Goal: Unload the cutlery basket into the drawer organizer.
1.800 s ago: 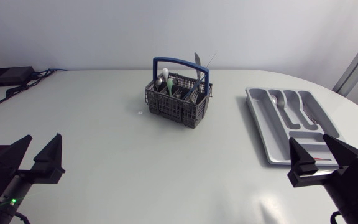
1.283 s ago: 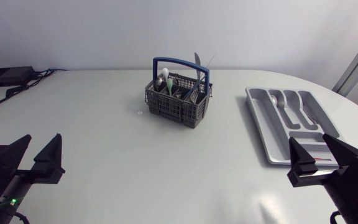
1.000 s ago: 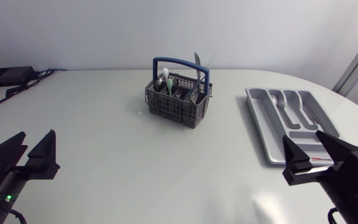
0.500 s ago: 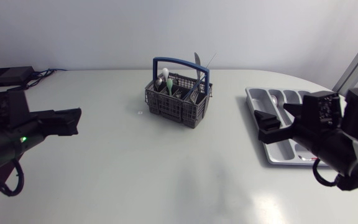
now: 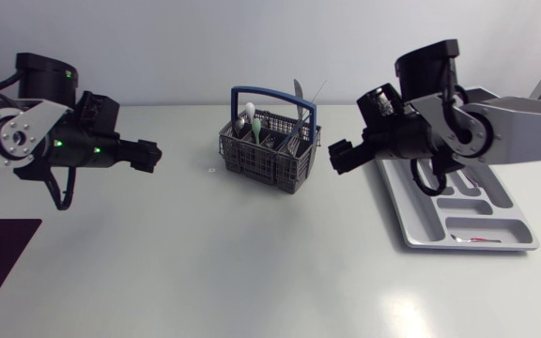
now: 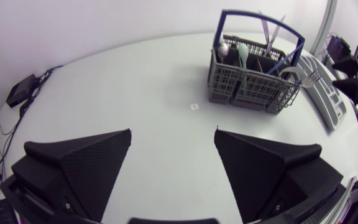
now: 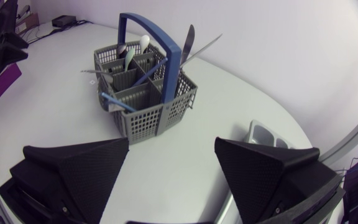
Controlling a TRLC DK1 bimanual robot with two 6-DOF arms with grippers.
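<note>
Both arms are up off their parked spots at the near corners now and have swung in over the surface toward the middle. The left gripper comes at the cutlery basket from one side and the right gripper from the other. To me that reads as the approach for a first pick, with nothing grabbed yet.

The basket itself hasn't budged. It sits mid-surface toward the far edge and it's loaded, with a knife and a few handles poking up past its blue handle.

The left gripper is spread wide with nothing between its fingers. The basket is ahead of it and well apart, off toward its right finger. The right gripper is also spread wide and empty, and the basket is ahead of it too, but nearer.

The drawer organizer lies on the right side of the surface, partly under the right arm. I can't really tell what's in its far slots, maybe a spoon or two.
</note>
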